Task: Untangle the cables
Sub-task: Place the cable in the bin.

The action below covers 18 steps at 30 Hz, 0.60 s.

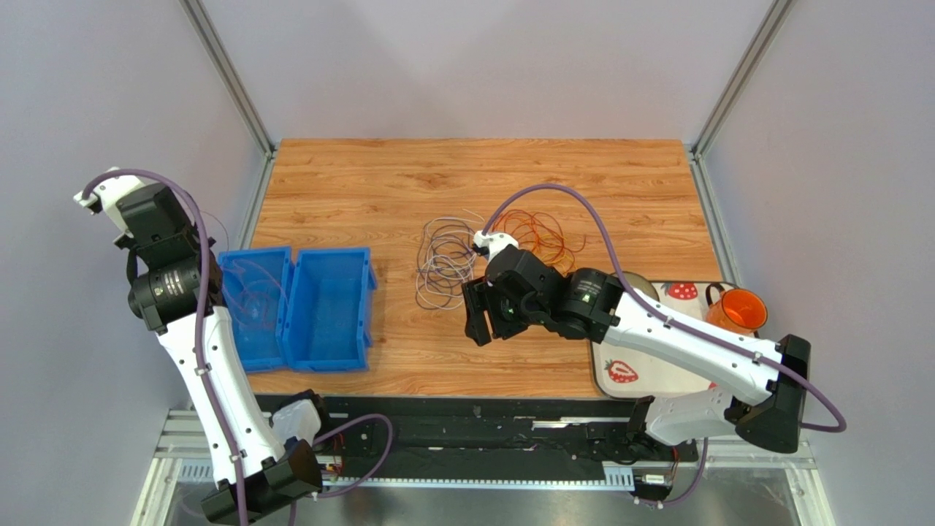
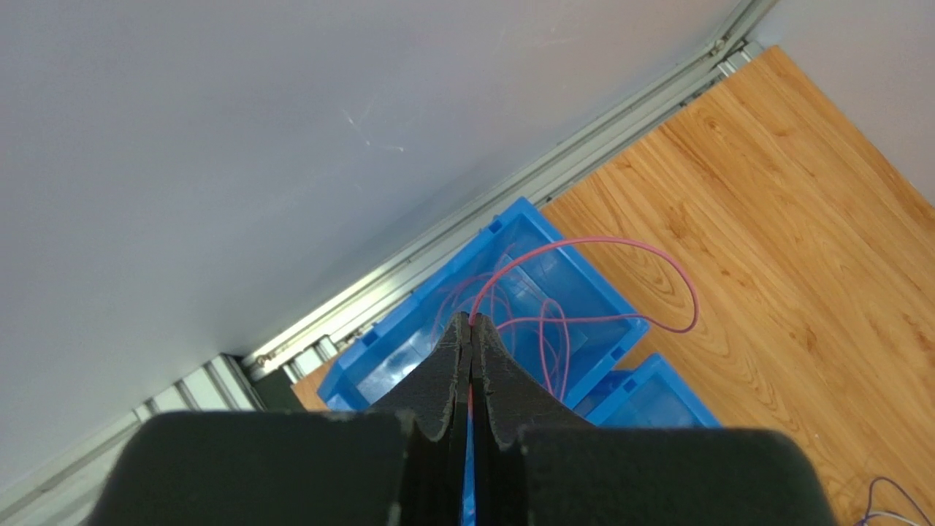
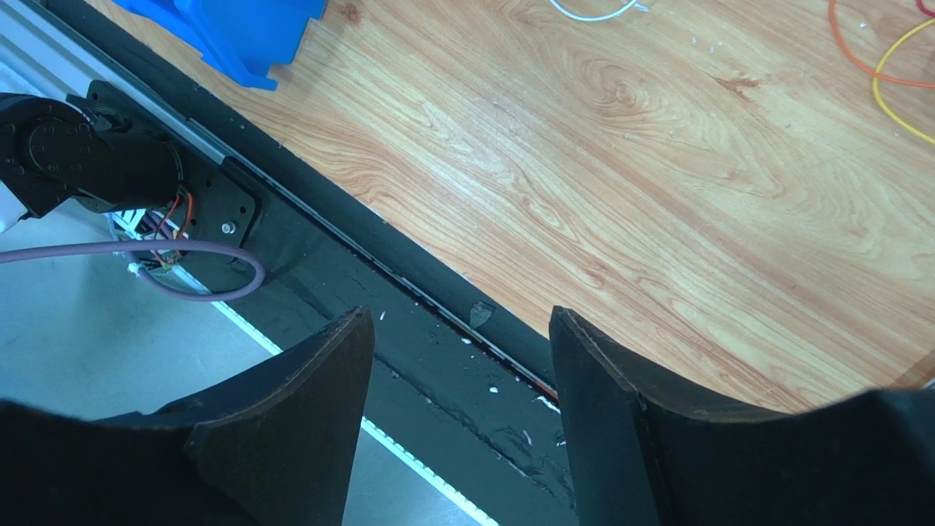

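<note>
Since its two black foam fingers are pressed flat together, the left gripper (image 2: 470, 334) is logged as clamped on one thin pink wire (image 2: 615, 247). The wire leaves the fingertips, arcs out past the bin rim over the wooden table (image 1: 384, 186) and curls back in loops into the left blue plastic bin (image 1: 255, 254). This gripper is held high over that bin, at the table's left edge.

Right gripper (image 3: 459, 318): jaws wide apart, nothing between them, touching nothing, poised over the front middle of the table.

Counts:
- Bins: two, side by side and touching. The right blue plastic bin (image 1: 329, 312) shows no wire that I can make out.
- Loose cables on the table: two clusters just beyond the right wrist, a purple, white and grey bundle of loops (image 1: 445, 263) and a red-orange bundle of loops (image 1: 540, 230). The strands are too fine to count, and I cannot tell whether the bundles interlock.
- Right wrist view, far edge: one white strand (image 3: 593, 13), one orange strand (image 3: 867, 66), one yellow strand (image 3: 900, 104).
- Right side: one white strawberry-print tray (image 1: 620, 373), one orange cup (image 1: 733, 312).
</note>
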### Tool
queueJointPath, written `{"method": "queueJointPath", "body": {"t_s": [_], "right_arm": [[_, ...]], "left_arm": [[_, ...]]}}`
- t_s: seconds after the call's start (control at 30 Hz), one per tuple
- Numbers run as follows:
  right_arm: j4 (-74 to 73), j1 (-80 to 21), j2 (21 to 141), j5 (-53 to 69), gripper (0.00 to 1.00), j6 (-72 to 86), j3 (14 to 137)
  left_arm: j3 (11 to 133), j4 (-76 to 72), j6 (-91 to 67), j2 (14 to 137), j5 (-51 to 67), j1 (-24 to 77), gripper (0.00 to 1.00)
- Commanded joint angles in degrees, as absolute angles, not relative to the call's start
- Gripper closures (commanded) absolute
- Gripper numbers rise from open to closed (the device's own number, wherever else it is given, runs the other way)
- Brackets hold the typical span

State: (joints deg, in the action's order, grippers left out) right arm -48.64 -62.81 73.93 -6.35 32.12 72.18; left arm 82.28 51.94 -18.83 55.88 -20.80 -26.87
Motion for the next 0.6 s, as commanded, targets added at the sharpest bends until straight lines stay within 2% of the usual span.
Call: {"method": "queueJointPath", "body": {"t_s": [0.0, 0.37, 0.47, 0.5, 0.57], "right_arm": [[-47.7, -62.8, 75.8, -4.4, 0.37, 33.1, 75.8], [-48.7, -62.8, 76.9, -4.0, 0.37, 33.7, 75.8], [-48.5, -62.8, 77.6, -4.0, 0.37, 34.1, 76.1], [-48.4, -62.8, 77.9, -3.9, 0.37, 34.1, 76.2], [-48.4, -62.8, 78.2, -3.8, 0.37, 34.1, 76.6]], "left_arm": [[78.0, 49.8, -24.0, 56.3, -17.7, -27.8, 1.0], [64.0, 43.5, -28.1, 58.6, -11.6, -31.1, 1.0], [64.0, 43.9, -28.8, 60.1, -9.3, -32.3, 1.0], [64.3, 44.3, -28.9, 60.6, -9.4, -32.5, 0.99], [64.8, 44.2, -28.4, 60.6, -8.7, -32.6, 0.88]]}}
